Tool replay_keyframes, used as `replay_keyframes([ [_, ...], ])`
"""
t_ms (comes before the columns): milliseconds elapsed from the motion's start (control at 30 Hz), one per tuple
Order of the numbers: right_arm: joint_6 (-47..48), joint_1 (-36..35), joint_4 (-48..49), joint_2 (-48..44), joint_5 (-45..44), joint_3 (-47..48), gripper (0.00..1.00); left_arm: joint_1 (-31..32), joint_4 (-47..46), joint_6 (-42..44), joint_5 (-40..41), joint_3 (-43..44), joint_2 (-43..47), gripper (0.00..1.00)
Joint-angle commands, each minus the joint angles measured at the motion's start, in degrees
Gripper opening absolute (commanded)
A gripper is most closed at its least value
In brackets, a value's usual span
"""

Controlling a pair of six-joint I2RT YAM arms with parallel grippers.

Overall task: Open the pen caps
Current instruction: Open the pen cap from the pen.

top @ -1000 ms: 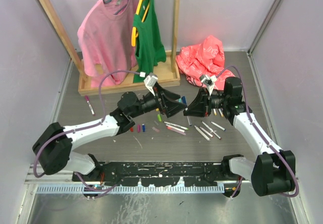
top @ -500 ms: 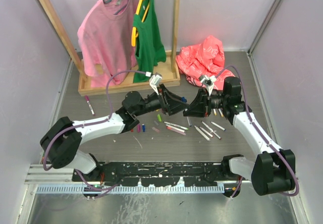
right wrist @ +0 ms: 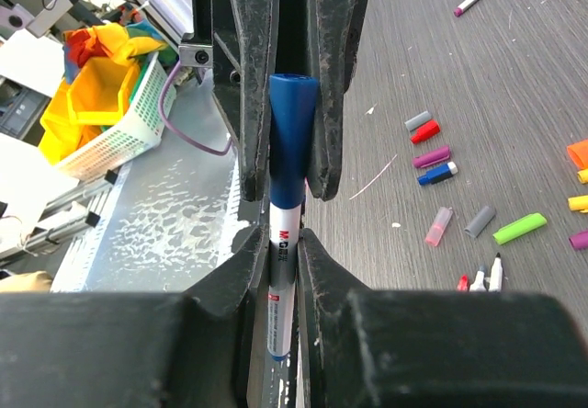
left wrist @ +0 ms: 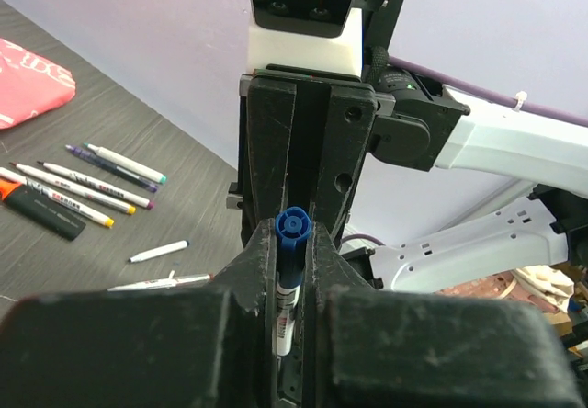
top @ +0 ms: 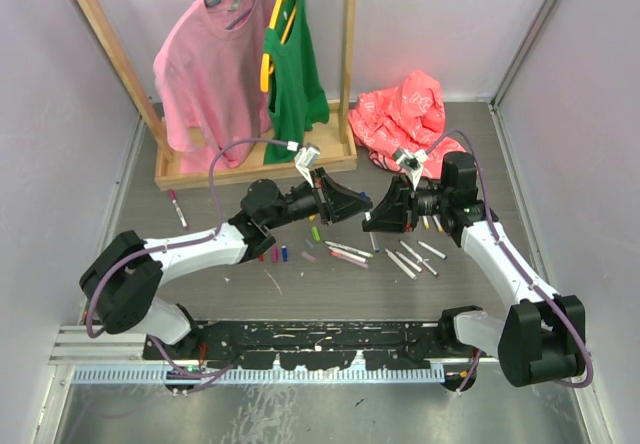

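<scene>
Blue cap (right wrist: pixel 292 132) pinched tight in the left gripper's (right wrist: pixel 287 187) jaws, white pen (right wrist: pixel 280 279) squeezed in the right gripper's (right wrist: pixel 283 238) jaws, right wrist view shows loose caps (right wrist: pixel 432 155) beside the jaws, left wrist view shows other pens (left wrist: pixel 83 186) off to the side.

Walls (top: pixel 60 114): plain pale purple-grey, on the left, back and right.
Table (top: pixel 330 299): dark grey with wood lines.
Rack (top: pixel 240 171): light wood, standing at the back left.
Clothes: a pink shirt (top: pixel 210 74) and a green top (top: pixel 293 74) hang side by side on the rack.
Bag (top: pixel 405 114): red, crumpled, back right.
Rail (top: pixel 300 372): metal, along the near edge.
Light: bright and even.
</scene>
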State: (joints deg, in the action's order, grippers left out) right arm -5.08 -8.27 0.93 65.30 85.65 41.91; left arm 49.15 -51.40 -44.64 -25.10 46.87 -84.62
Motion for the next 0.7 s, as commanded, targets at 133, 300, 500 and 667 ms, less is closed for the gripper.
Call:
replay_keyframes([
  [133, 2.22, -0.56, 0.23, 0.56, 0.05, 1.93, 0.01, -2.16, -4.92, 6.34, 4.31, 2.27, 5.66, 0.00],
  [300, 2.52, -2.00, 0.13, 1.79, -0.46, 1.68, 0.01, -4.51, -1.61, 17.94, 11.78, 6.62, 11.19, 0.00],
  [500, 3.02, -2.23, 0.06, 1.62, -1.02, 1.43, 0.01, -6.98, 0.14, 21.79, 15.08, 12.34, 15.67, 0.00],
  [667, 7.50, -2.22, -4.27, 1.10, -4.28, 2.63, 0.01, -8.07, 1.59, 21.84, 15.83, 11.33, 19.92, 0.00],
])
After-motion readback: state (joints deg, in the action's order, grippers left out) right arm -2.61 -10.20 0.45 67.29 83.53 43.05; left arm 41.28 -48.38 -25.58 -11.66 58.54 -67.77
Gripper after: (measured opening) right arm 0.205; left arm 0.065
